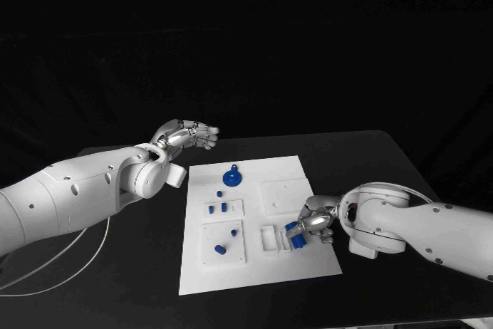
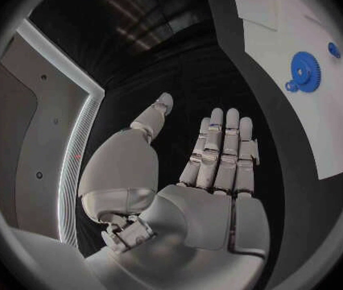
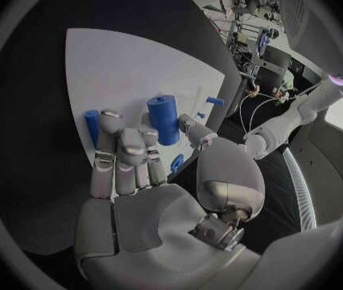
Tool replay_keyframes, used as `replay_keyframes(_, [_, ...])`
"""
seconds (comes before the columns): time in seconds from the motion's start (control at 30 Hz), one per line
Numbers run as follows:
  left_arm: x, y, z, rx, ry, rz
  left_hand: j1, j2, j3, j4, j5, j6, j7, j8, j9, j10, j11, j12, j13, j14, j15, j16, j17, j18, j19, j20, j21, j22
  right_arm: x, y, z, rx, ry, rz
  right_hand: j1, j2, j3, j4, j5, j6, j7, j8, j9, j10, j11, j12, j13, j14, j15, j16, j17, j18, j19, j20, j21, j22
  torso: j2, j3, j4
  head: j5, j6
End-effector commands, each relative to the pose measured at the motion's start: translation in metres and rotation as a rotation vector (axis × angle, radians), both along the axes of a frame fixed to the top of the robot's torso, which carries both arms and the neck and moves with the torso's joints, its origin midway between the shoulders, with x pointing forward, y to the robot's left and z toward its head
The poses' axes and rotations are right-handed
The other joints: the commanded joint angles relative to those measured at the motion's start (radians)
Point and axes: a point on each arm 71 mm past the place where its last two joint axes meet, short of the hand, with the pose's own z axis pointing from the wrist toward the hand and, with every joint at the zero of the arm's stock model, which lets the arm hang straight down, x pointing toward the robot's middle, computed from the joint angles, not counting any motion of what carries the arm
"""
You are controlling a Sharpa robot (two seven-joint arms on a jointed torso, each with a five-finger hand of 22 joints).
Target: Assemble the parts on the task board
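Right under the right hand (image 1: 315, 221), at the near right part of the task board (image 1: 308, 261), sit a few small blue parts, and the fingers (image 3: 123, 151) are curled down among them. In the right wrist view a fat blue peg (image 3: 164, 119) lies on its side just past the fingertips, between the fingers and the thumb, and a thinner blue piece (image 3: 93, 124) lies beside the outer finger. I cannot tell if the hand really holds the peg or only touches it. If the squeeze is weak, the peg may slip out and roll off the white board onto the black table. The other fingers are so close to the thin piece that they may knock it away too. The board has small white trays on it. The tray (image 1: 270, 238) just beside the right hand looks like a slot holder, and I cannot tell what is in it. Further from that hand, toward the left arm, a square plate (image 1: 224, 243) has two little blue parts on it, and a smaller plate (image 1: 227, 209) has some short blue pegs. A blue gear (image 1: 234, 177) lies on the far part of the board. The left hand (image 1: 188, 137) is well apart from the board's far corner, open and flat, holding nothing.
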Motion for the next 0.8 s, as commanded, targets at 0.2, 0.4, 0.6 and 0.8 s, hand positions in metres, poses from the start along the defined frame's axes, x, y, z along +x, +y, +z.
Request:
replay_keyframes(0.2, [0.000,-0.002,0.001,-0.003,-0.003,-0.012,-0.012,0.006,-0.006,0.005,-0.001,-0.010,-0.001,0.000,0.000,-0.007,0.000,0.001,-0.002,0.005,0.002,-0.006,0.003,0.017,0.004,0.001,-0.006,0.002,0.000,0.013,0.015,0.122,0.055,-0.044,-0.016,-0.017,-0.007,0.016,-0.004,0.022,0.007,0.005,0.005,0.010,-0.004,-0.006,0.002,0.001,-0.006,-0.002,0.003,0.022,0.005,0.005,0.008,0.019,0.000,-0.0019,0.0005,0.003,0.001])
replay_keyframes(0.4, [0.000,-0.004,0.001,-0.004,-0.001,-0.017,-0.022,0.010,-0.007,0.011,-0.001,-0.012,0.000,0.001,0.000,-0.007,0.000,0.001,-0.002,0.006,0.002,-0.008,0.006,0.017,0.005,0.001,-0.008,0.004,0.001,0.024,0.013,0.122,0.081,-0.032,-0.022,-0.016,-0.008,0.020,-0.004,0.023,0.006,0.005,0.006,0.011,-0.005,-0.007,0.002,0.000,-0.007,-0.002,0.004,0.022,0.005,0.004,0.010,0.019,0.001,-0.0020,0.0022,0.006,0.006])
replay_keyframes(0.6, [0.000,-0.007,0.001,-0.005,0.000,-0.021,-0.025,0.011,-0.008,0.013,-0.001,-0.012,0.000,0.002,0.000,-0.007,0.000,0.002,-0.003,0.007,0.002,-0.009,0.008,0.017,0.005,0.001,-0.009,0.004,0.002,0.029,0.006,0.104,0.098,-0.028,-0.030,-0.016,-0.010,0.027,-0.004,0.023,0.006,0.004,0.006,0.011,-0.005,-0.009,0.003,-0.001,-0.008,-0.002,0.005,0.022,0.004,0.003,0.011,0.019,0.001,-0.0036,0.0014,0.011,0.003])
replay_keyframes(0.8, [0.000,-0.012,0.001,-0.009,0.002,-0.033,-0.039,0.015,-0.010,0.023,-0.002,-0.013,0.000,0.004,0.000,-0.007,0.000,0.002,-0.004,0.007,0.002,-0.013,0.012,0.017,0.005,0.000,-0.011,0.006,0.000,0.034,-0.002,0.072,0.087,-0.013,-0.045,-0.018,-0.017,0.036,-0.004,0.022,0.006,0.002,0.007,0.010,-0.005,-0.011,0.004,-0.002,-0.008,-0.002,0.007,0.022,0.001,0.002,0.013,0.019,0.002,-0.0013,0.0020,0.015,-0.001])
